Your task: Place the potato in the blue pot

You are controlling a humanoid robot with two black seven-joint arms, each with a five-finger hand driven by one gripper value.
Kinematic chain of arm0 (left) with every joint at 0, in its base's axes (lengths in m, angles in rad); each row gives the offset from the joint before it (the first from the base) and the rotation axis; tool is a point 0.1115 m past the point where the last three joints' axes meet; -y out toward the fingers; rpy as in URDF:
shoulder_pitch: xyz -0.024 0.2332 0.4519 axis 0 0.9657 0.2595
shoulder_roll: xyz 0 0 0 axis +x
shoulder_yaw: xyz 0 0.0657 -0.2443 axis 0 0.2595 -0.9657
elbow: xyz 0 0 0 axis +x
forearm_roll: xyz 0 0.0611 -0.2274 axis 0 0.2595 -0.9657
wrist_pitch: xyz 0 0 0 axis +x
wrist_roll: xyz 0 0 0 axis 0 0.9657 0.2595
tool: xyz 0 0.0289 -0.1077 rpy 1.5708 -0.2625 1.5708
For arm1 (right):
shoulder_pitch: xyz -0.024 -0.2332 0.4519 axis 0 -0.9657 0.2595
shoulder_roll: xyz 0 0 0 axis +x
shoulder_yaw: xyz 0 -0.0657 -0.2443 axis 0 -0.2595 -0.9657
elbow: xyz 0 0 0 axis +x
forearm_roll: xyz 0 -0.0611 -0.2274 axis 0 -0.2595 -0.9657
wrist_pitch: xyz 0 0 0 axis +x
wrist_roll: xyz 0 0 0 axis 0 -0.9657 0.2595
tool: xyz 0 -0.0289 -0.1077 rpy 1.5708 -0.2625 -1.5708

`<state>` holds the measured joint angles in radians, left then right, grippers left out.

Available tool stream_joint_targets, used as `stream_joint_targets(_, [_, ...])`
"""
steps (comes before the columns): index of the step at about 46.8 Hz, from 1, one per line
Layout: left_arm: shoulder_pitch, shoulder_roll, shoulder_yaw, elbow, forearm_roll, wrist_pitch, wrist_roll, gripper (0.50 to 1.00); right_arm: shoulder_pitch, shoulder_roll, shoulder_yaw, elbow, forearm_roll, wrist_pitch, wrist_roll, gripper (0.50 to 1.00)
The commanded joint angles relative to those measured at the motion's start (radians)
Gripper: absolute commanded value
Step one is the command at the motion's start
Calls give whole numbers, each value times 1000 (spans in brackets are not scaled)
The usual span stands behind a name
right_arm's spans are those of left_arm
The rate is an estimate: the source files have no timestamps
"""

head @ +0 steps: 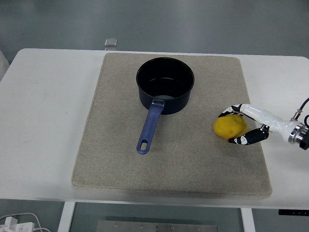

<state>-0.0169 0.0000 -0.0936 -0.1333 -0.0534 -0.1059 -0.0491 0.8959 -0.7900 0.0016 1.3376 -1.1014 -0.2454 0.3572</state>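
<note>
Now potato (pixel 230 126) within right hand (pixel 245 124) curl.

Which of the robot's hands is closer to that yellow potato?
The right. The right hand is at the potato, its fingers curled around its right side on the mat. The left hand is out of view.

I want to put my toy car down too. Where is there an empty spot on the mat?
The mat is bare left of the pot and its handle, and along the whole front strip. The right side is crowded: the right hand has its fingers around the potato there.
</note>
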Motion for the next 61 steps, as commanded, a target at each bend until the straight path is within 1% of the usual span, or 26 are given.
stream_joint_targets(1, [0, 0, 0, 0, 1, 0, -2, 1000, 0, -2, 1, 0, 0, 0, 0, 500])
stream_joint_targets(8, [0, 0, 0, 1, 1, -1, 0, 1000, 5, -14, 14, 0, 2, 1, 0, 500])
stream_joint_targets(14, [0, 0, 0, 0, 0, 0, 0, 1000, 77, -43, 11, 0, 11, 8, 0, 500])
stream_joint_targets(18, [0, 0, 0, 0, 1, 0, 0, 1000, 121, -83, 15, 2, 49, 44, 0, 500])
stream_joint_targets(23, [0, 0, 0, 0, 1, 0, 0, 1000, 212, -121, 17, 2, 84, 92, 2, 500])
stream_joint_targets(27, [0, 0, 0, 0, 1, 0, 0, 1000, 264, -147, 15, 2, 109, 123, 2, 500])
stream_joint_targets(34, [0, 0, 0, 0, 1, 0, 0, 1000, 322, -150, 15, 2, 124, 158, 2, 500])
stream_joint_targets(40, [0, 0, 0, 0, 0, 0, 0, 1000, 340, -135, 15, 2, 124, 159, -6, 500])
stream_joint_targets(43, [0, 0, 0, 0, 0, 0, 0, 1000, 373, -104, 11, 0, 127, 158, -9, 500])
stream_joint_targets(49, [0, 0, 0, 0, 0, 0, 0, 1000, 440, 11, -6, -18, 127, 159, -11, 500])
stream_joint_targets(53, [0, 0, 0, 0, 0, 0, 0, 1000, 478, 86, -25, -60, 135, 159, -11, 500])
stream_joint_targets(58, [0, 0, 0, 0, 1, 0, 0, 1000, 561, 207, -110, -139, 215, 166, -11, 500])
stream_joint_targets(61, [0, 0, 0, 0, 0, 0, 0, 1000, 594, 277, -152, -187, 248, 173, -9, 500])
